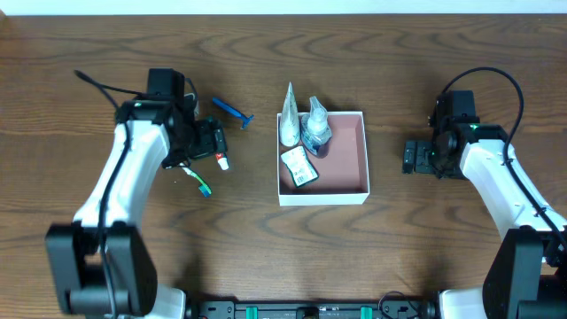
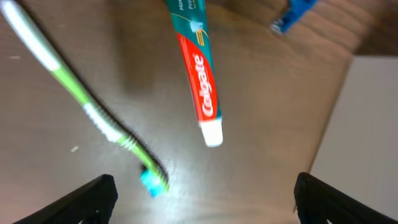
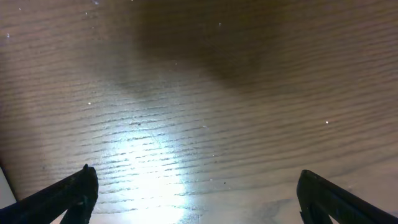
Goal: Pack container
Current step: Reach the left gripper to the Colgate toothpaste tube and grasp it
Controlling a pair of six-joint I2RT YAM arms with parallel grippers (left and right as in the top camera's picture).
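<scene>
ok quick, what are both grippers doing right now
Left gripper: open, empty, above the toothpaste and toothbrush.
Right gripper: open, empty, over the table.

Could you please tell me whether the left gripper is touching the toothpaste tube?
Apart. The left wrist view shows the left gripper open, with bare table between its jaws and the toothpaste tube.

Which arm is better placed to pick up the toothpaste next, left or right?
Left. The left gripper hovers open over the toothpaste and toothbrush, left of the container; the right gripper faces only bare table beyond it.
</scene>
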